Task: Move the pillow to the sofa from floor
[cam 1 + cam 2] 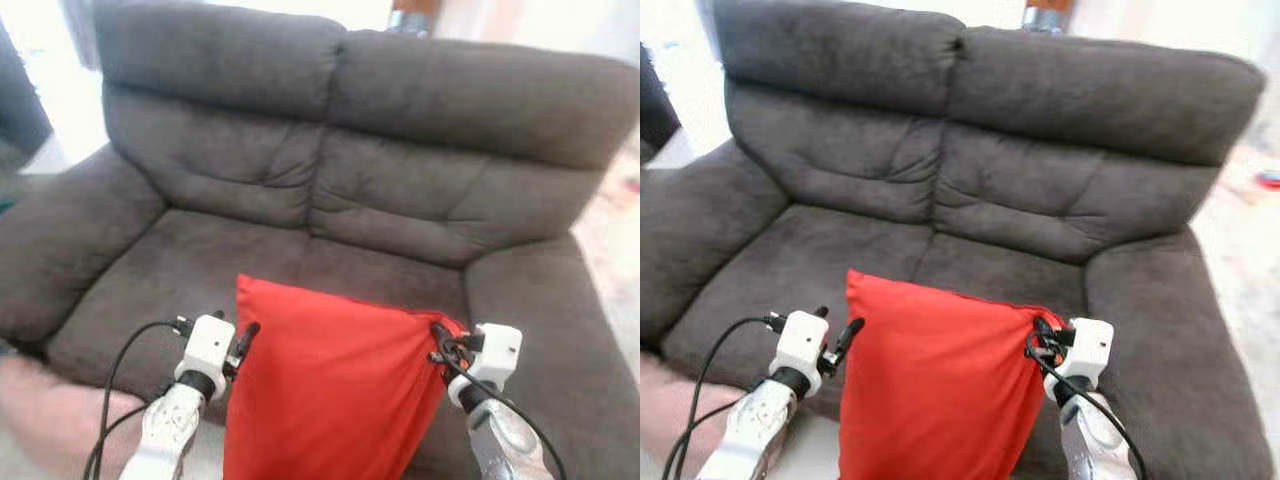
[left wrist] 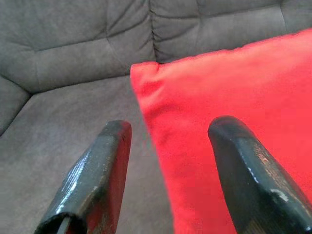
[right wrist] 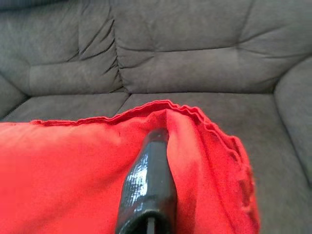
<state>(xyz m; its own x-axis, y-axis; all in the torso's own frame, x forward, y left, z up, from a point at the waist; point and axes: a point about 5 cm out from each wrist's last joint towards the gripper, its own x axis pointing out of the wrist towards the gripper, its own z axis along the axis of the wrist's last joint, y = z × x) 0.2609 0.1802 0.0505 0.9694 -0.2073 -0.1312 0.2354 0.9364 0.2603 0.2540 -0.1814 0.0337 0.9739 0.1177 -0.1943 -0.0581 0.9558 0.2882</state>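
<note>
over sofa (image 1: 200,260), right pincer (image 1: 437,340) pinching red pillow (image 1: 330,390).

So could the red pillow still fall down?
Maybe. The right pincer pinches just one bunched corner of the pillow, so the cloth might slip out. The left pincer is open beside the other corner, so that side could sag. The pillow hangs at the sofa's front edge and could drop short.
</note>
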